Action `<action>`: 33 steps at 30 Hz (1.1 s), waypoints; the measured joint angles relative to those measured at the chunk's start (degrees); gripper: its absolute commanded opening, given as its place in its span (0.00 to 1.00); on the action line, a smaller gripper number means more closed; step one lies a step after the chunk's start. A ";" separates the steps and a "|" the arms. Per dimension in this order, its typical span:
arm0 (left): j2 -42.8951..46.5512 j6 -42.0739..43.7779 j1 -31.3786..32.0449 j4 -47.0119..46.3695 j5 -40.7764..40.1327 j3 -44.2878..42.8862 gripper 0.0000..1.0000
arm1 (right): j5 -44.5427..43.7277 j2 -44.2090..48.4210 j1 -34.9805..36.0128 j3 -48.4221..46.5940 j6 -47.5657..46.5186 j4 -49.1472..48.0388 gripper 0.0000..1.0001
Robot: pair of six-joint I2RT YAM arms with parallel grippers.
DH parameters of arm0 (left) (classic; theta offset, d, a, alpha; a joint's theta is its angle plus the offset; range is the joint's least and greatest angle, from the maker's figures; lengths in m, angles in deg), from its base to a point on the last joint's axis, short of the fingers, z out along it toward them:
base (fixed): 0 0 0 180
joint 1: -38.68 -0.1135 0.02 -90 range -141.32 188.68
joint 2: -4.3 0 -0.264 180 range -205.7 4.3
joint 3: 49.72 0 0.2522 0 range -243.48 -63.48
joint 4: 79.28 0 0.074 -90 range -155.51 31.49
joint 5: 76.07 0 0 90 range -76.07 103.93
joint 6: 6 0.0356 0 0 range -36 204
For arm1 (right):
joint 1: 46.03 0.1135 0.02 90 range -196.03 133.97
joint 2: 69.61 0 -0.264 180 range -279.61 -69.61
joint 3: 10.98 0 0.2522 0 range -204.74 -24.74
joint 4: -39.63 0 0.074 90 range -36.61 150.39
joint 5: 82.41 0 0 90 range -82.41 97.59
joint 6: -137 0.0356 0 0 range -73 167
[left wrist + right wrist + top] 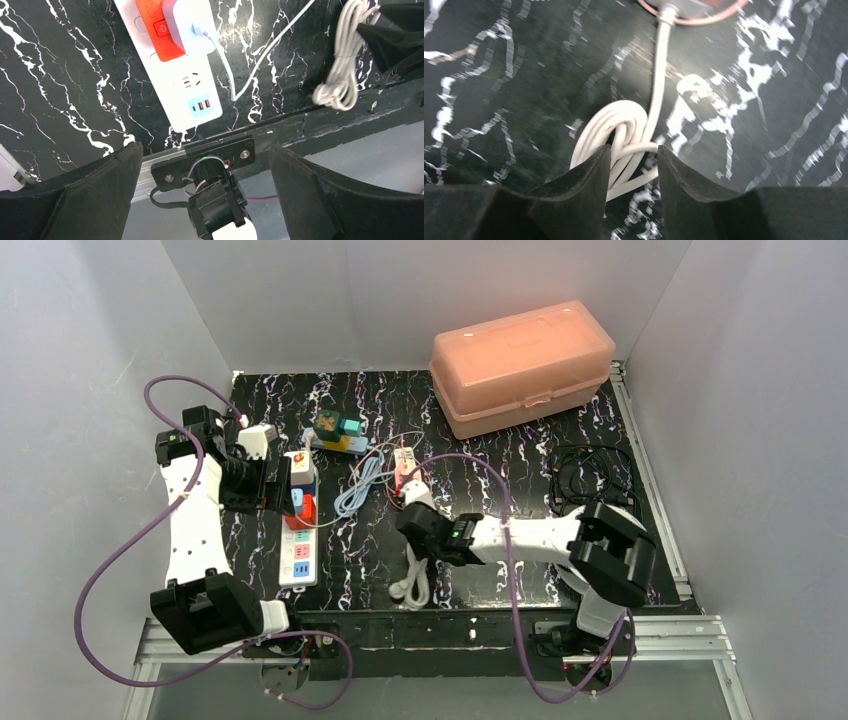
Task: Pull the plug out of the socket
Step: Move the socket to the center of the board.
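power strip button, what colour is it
The button is red-orange, set in the white strip; it shows best in the left wrist view.

The right end effector (634, 149) fills the bottom edge, its two dark fingers (589, 180) standing close together with only a narrow gap. A coiled white cable (624, 117) lies on the black, white-veined desk (514, 65). Several of its loops cross that gap, but whether the fingers press them is unclear. One strand runs straight up to a blurred part ringed by a reddish wire (704, 19) at the top edge.
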 measured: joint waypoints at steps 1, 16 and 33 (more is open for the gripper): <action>-0.04 0.33 0.00 0.22 0.39 -0.09 0.98 | -0.72 1.31 -0.33 1.44 0.52 0.35 0.46; -0.07 4.15 0.00 1.92 3.50 -0.26 0.98 | -6.56 18.73 -3.48 11.47 7.56 17.35 0.68; -0.04 4.17 0.00 2.38 4.59 -0.20 0.98 | -5.25 1.99 -6.21 0.66 1.20 2.10 0.54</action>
